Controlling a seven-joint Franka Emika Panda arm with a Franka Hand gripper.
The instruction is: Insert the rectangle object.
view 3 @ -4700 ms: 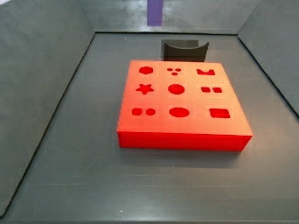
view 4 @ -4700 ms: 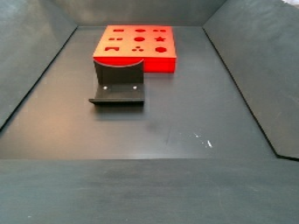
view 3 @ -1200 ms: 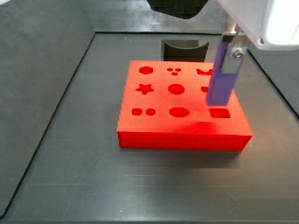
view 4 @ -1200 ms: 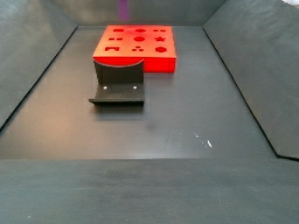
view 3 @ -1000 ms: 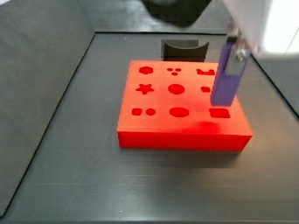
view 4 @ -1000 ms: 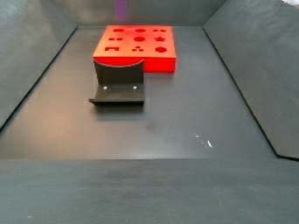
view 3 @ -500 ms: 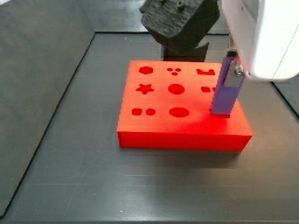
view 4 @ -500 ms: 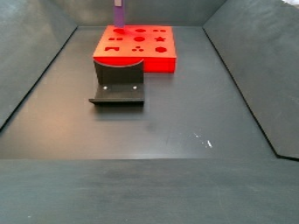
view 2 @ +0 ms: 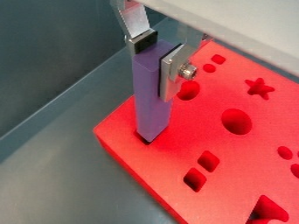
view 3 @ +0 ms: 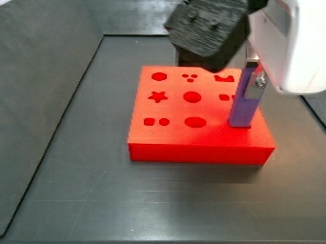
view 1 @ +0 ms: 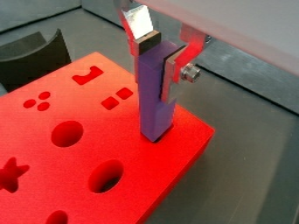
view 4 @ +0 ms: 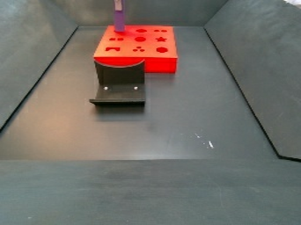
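Item: slim, smooth purple rectangular bar, standing upright, lower end entered in the rectangular hole near a corner of the flat red block with shaped cut-outs.

Holder: two-finger gripper, silver plates pinching the bar's upper part, directly above the block in a side view.

Handling note: judged mid-insertion. Keep the bar vertical and square to the hole, press straight down, release only once seated.

Nearby: dark fixture on the floor.

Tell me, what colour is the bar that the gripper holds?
Purple. The bar, upright in the gripper over the red block, shows best in both wrist views.
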